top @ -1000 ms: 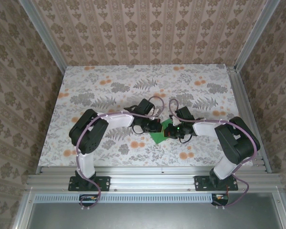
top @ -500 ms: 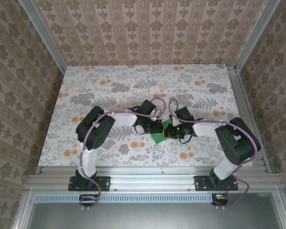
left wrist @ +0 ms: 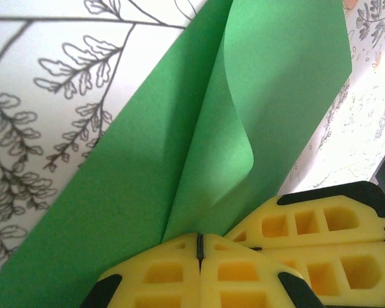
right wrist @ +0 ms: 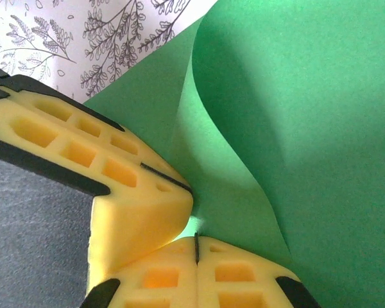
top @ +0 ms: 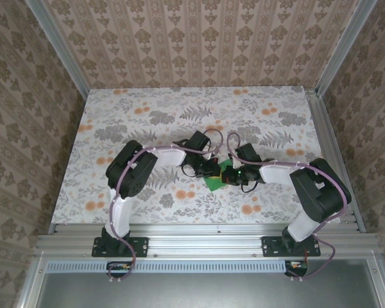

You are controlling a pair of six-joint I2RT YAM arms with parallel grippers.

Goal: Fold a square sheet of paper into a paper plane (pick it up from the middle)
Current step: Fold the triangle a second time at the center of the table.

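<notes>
Top external view: we saw a table (top: 147,112) with a grey-and-orange floral print, boxed in on three sides by brown patterned wallpaper (top: 199,45). An aluminium rail (top: 205,245) ran along the near edge, where both arms were bolted. Both arms reached in toward the table's middle, wrists close together. The sheet of paper (top: 212,185), bright green, sat on the print right under the two wrists and was mostly covered by them. One green corner stuck out on the near side.

Left wrist view: the left gripper (left wrist: 199,247) had its yellow fingers (left wrist: 160,276) pressed together, with no gap at the seam. A raised ridge of the sheet ran straight into that seam, so we read it as pinching the paper. Beyond the tips one flap curled upward, while the rest of the sheet lay flat on the print. The other arm's yellow fingers sat just beside ours on the right, tips almost touching.

Right wrist view: the right gripper (right wrist: 196,247) was the same, with its fingers (right wrist: 244,276) closed tight. A curved fold of green came down into the seam, pinched there. The left arm's fingers came in from the left and met ours at the tips. Green paper took up most of the frame, with the floral print showing at the top left.
</notes>
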